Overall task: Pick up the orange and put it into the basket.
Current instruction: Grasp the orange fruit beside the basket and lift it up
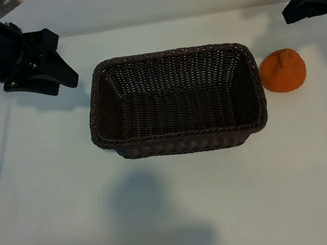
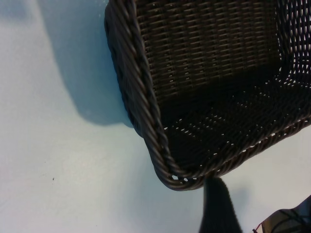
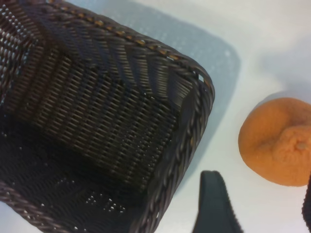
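Observation:
The orange (image 1: pixel 283 70) lies on the white table just right of the basket (image 1: pixel 170 53), apart from it. In the right wrist view the orange (image 3: pixel 279 141) shows its knobby bump beside the basket's corner (image 3: pixel 194 77). The basket is dark brown wicker with nothing inside. My right gripper (image 1: pixel 294 13) hangs above the table behind the orange, open, with nothing between its fingers (image 3: pixel 216 206). My left gripper (image 1: pixel 63 82) hovers at the back left, off the basket's left end, also open and holding nothing. One of its fingers (image 2: pixel 218 208) shows near the basket's rim (image 2: pixel 146 97).
The white table (image 1: pixel 173 204) stretches bare in front of the basket and to both sides. Its back edge runs behind the two arms.

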